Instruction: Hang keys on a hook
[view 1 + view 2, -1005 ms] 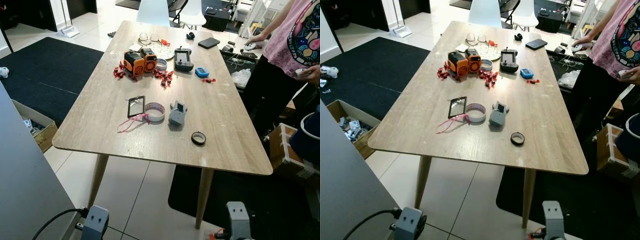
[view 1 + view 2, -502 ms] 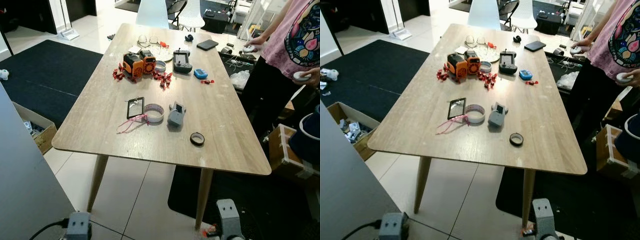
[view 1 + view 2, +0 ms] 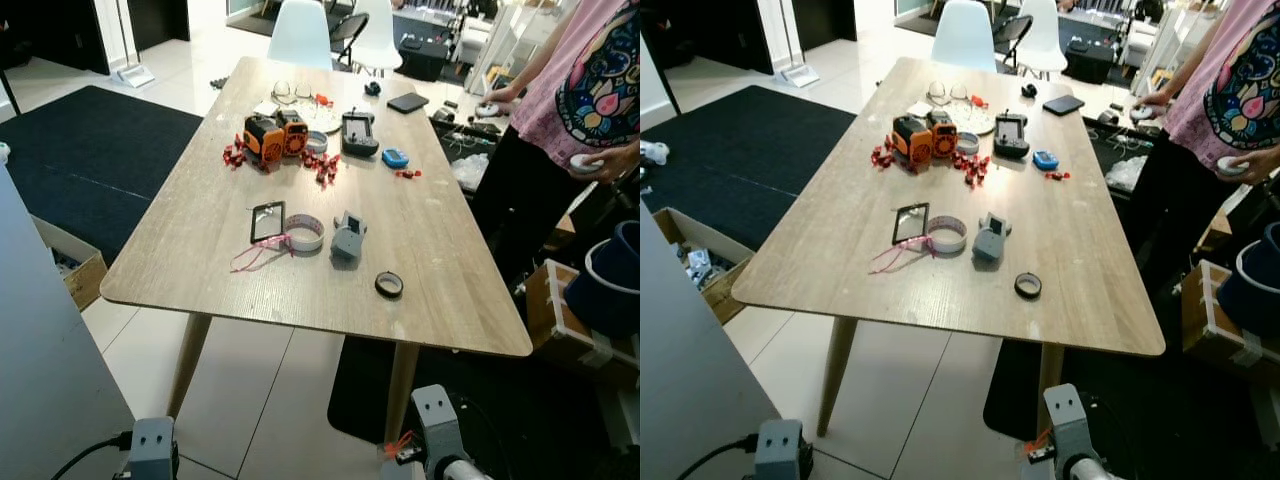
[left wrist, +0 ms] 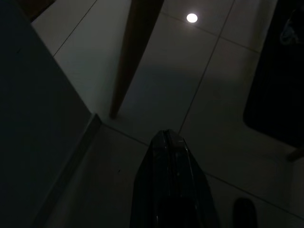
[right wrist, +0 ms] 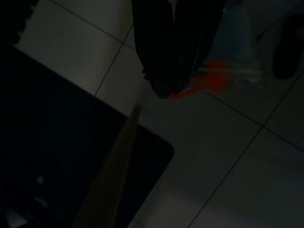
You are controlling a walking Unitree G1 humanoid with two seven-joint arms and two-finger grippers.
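Both arms hang low by the wooden table (image 3: 440, 250), the left gripper (image 4: 166, 142) pressed closed and empty, the right gripper (image 5: 164, 90) pinching a red-tagged key (image 5: 209, 81) that could slip free or snag a table leg.

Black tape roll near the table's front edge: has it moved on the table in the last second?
No. The black tape roll keeps its spot beside the grey block on the table; the whole view shifted, so the camera moved.
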